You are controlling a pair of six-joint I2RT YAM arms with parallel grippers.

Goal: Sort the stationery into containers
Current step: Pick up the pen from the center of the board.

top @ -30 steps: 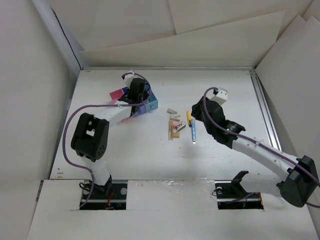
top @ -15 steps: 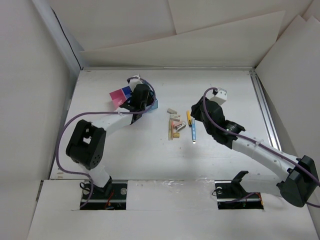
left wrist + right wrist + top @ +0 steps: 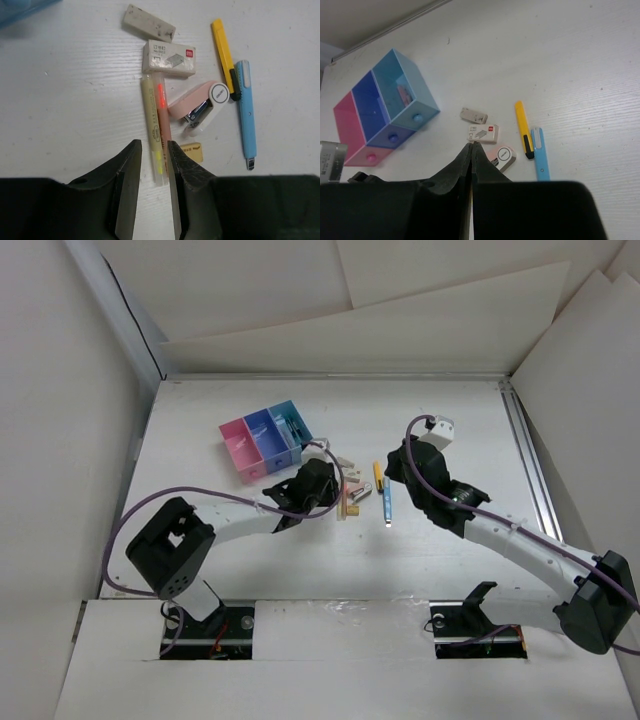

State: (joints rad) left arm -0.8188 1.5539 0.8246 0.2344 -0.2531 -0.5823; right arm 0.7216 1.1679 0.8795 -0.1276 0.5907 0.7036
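From overhead, the three joined containers (image 3: 255, 445), pink, dark blue and light blue, sit left of centre on the counter (image 3: 200, 530). The loose stationery (image 3: 350, 492) lies in a small heap mid-counter, right of them and just apart. The left arm (image 3: 240, 515) reaches in from the near left and the right arm (image 3: 470, 515) from the right, both ending close to that heap. The left wrist camera shows the left pincer (image 3: 153, 147) with its jaws narrowly parted, gripping nothing. The gap lines up over a pale yellow marker (image 3: 151, 130) and a reddish marker (image 3: 162, 115), which lie touching side by side. A pink stapler (image 3: 200, 107) rests against the reddish one, with a tan block (image 3: 191, 151) just beside. A staple box (image 3: 169, 58) and an eraser (image 3: 149, 22) lie farther off, and a yellow pen (image 3: 224, 55) and a blue pen (image 3: 245, 115) lie to the right. I cannot tell whether the fingertips touch the markers. In the right wrist view the right pincer (image 3: 471, 147) is clenched on nothing and hangs above the same heap. The light blue box (image 3: 427, 107) already has something small and reddish inside. My worry is that the narrow jaws catch both markers at once, or nip one and flick the other, dragging the stapler along. With both arms this close over one heap, they could also knock each other.
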